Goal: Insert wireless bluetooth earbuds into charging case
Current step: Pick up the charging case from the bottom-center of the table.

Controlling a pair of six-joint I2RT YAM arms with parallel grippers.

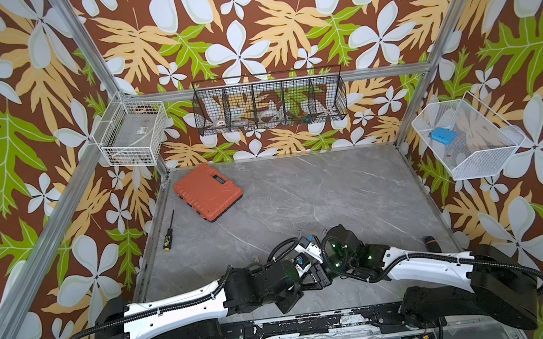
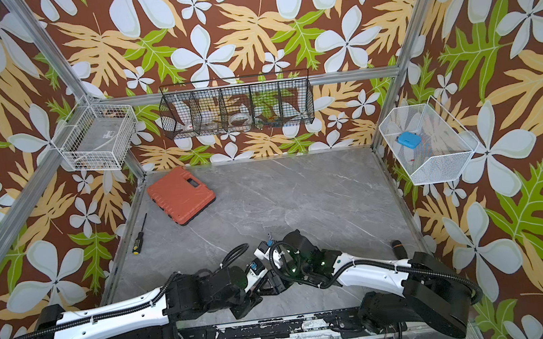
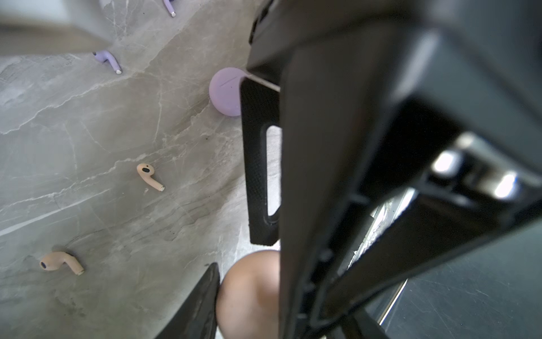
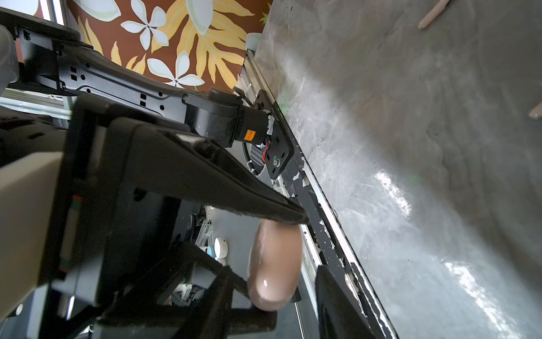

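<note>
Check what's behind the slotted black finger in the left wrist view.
A round lavender case on the table, partly showing; the slotted finger covers the rest.

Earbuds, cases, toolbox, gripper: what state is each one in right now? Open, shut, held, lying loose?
pink earbuds: lying loose on the table, not in a case.
lavender earbuds: lying loose on the table too.
lavender case: flat on the table, shut.
right gripper: part open around the pink case.
pink case: held on edge, lid looks shut.
orange toolbox: shut, flat on the table.
</note>
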